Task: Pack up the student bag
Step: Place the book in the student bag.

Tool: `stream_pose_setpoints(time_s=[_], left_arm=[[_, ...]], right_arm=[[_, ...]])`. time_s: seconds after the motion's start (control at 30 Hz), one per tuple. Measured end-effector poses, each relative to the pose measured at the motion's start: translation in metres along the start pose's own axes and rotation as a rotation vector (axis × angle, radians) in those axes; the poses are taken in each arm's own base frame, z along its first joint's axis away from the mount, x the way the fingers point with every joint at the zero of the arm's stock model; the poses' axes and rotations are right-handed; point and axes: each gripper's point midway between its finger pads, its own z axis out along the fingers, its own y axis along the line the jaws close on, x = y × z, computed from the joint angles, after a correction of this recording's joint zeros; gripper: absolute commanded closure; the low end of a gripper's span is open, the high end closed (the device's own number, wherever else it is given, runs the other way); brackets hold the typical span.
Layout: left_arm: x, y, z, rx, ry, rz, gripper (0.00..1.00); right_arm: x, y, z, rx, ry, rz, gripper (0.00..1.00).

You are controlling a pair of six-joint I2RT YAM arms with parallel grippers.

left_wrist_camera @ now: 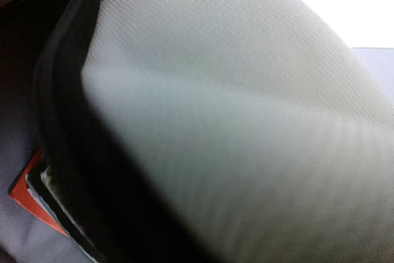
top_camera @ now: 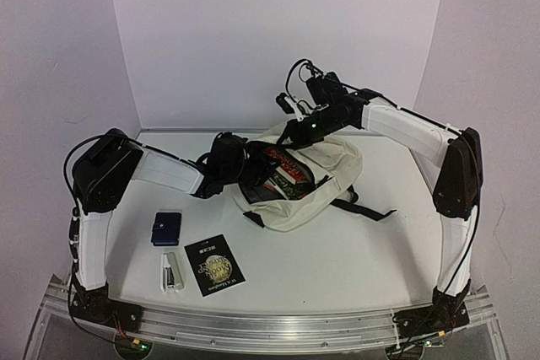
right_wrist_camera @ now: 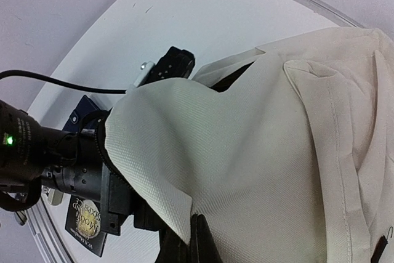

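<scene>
Left arm [top_camera: 160, 170]: base at near left edge, lower link upright, elbow high, white forearm reached right, slightly downward. Left gripper [top_camera: 236, 173] sat in mouth of student bag [top_camera: 329, 176]; fingers hidden by fabric in every view, jaw state unreadable.

Right arm [top_camera: 405, 128]: base at near right edge, lower link upright, elbow high, forearm stretched left and up. Wrist bent down, green light lit on it. Right gripper [top_camera: 293, 130] pointed down-left, closed on raised bag edge. One dark finger [right_wrist_camera: 198, 244] showed against pinched cloth.

One each — bag [top_camera: 337, 164], booklet [top_camera: 213, 265], stapler [top_camera: 171, 272], wallet [top_camera: 166, 228]
</scene>
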Motion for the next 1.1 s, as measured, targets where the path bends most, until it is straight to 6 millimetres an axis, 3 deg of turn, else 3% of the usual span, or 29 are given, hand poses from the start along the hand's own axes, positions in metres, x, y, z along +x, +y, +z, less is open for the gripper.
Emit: stream_pose_setpoints(time_s=[0.07, 0.23, 0.33, 0.57, 0.67, 0.8, 0.9, 1.1], left_arm=[[-0.002, 0.001, 0.002, -0.001, 0.005, 0.0, 0.56], [-0.002, 0.003, -0.004, -0.025, 0.01, 0.027, 0.49], [0.004, -0.003, -0.025, -0.061, 0.022, 0.06, 0.43], [0.019, -0.057, -0.09, -0.041, 0.027, 0.173, 0.13], [0.024, -0.059, -0.112, -0.07, 0.037, 0.22, 0.05], [0.031, -0.033, -0.136, -0.199, 0.051, 0.288, 0.0], [0.043, -0.004, -0.152, -0.306, 0.088, 0.312, 0.0], [0.081, 0.066, -0.188, -0.564, 0.185, 0.337, 0.0]], right_arm=[[0.0, 0.0, 0.0, 0.002, -0.001, -0.003, 1.0], [-0.001, -0.002, 0.0, 0.008, -0.003, -0.007, 1.0], [-0.001, -0.003, 0.0, 0.011, -0.003, -0.007, 1.0], [0.006, -0.007, 0.006, 0.014, 0.004, -0.007, 1.0], [0.02, -0.012, 0.018, 0.015, 0.032, 0.0, 1.0], [0.037, -0.016, 0.038, 0.012, 0.07, -0.011, 0.99], [0.045, -0.018, 0.047, 0.013, 0.09, -0.02, 0.88], [0.048, -0.024, 0.049, 0.021, 0.098, -0.031, 0.33]])
